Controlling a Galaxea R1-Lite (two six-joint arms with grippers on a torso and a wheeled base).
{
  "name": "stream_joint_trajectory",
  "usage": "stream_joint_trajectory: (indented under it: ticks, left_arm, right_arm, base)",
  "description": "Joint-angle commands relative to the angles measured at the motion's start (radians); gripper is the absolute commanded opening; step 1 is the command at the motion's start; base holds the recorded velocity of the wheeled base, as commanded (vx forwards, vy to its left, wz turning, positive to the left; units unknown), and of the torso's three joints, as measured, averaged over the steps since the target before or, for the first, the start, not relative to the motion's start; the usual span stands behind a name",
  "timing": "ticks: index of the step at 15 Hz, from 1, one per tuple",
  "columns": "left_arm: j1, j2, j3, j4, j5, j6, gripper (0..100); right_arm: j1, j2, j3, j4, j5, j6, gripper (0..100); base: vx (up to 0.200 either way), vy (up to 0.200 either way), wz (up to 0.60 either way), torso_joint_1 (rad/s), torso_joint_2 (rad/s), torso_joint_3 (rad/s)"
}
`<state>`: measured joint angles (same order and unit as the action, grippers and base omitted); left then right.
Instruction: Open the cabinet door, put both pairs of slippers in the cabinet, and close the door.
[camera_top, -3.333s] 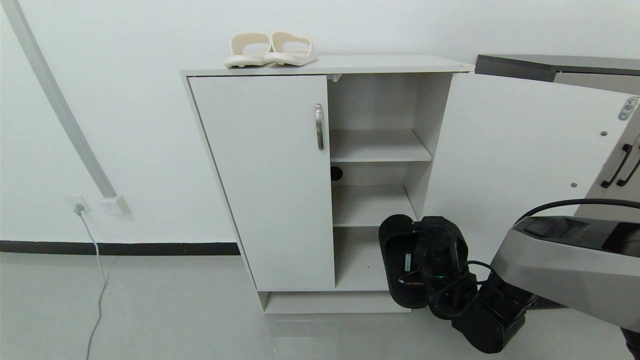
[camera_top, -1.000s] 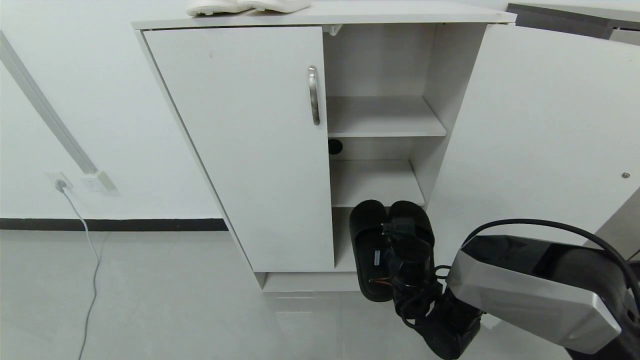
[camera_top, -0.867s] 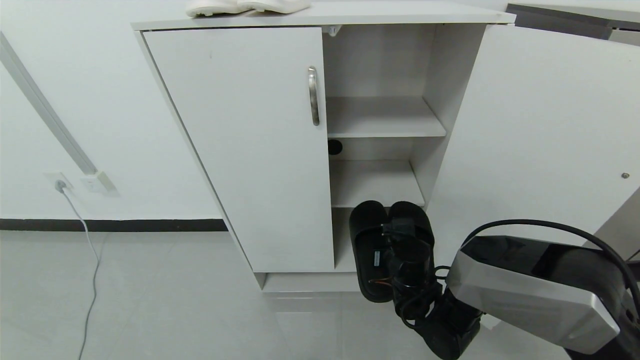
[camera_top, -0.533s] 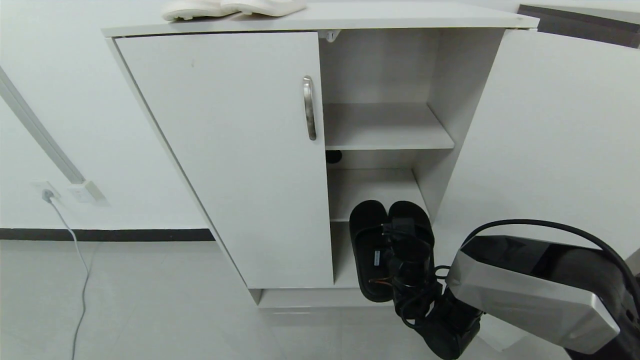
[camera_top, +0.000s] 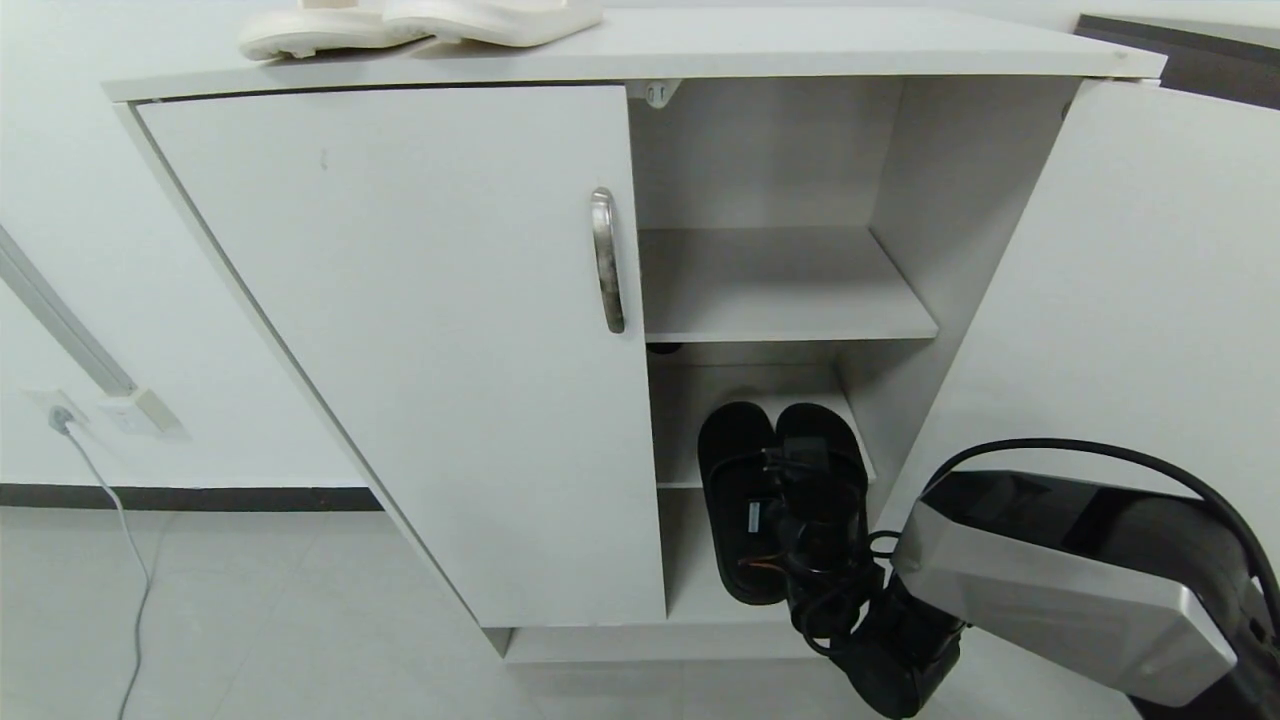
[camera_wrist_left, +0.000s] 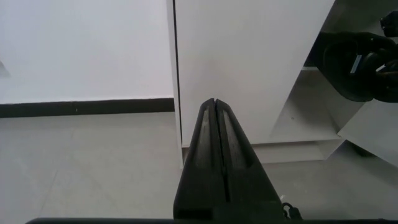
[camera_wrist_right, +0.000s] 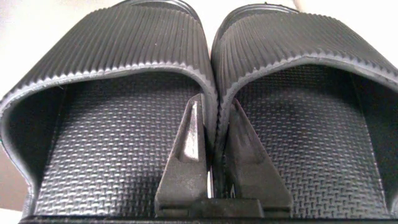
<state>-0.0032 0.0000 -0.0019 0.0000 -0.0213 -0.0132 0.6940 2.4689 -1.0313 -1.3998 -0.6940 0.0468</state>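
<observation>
Left fingers pressed together, low over floor. Right fingers clamp the touching inner straps of black slippers, pair held at cabinet open right half, low. Cream slippers on cabinet top, front left corner

We see the cream slippers atop the cabinet cut by the head view's upper edge; the black slippers hide part of its lower shelf from us.

White wall, black skirting strip, grey tiled floor, plugged-in wall socket, slanted wall trunking
</observation>
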Motion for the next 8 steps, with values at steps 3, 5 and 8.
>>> stream_joint_trajectory:
  ticks: [3,5,8]
  left_arm:
    - [0.0,0.002,0.0,0.0,0.0,-0.001,0]
    - [0.0,0.002,0.002,0.0,0.001,-0.002,0]
    - [0.0,0.002,0.0,0.0,0.006,-0.005,0]
  right_arm:
    - [-0.028,0.013,-0.047,0.061,0.056,0.005,0]
    - [-0.044,0.025,-0.133,0.157,0.056,0.034,0]
    - [-0.077,0.062,-0.319,0.328,0.064,0.074,0]
  base:
    - [0.0,0.0,0.0,0.0,0.0,0.0]
    - [0.0,0.0,0.0,0.0,0.0,0.0]
    - [0.0,0.0,0.0,0.0,0.0,0.0]
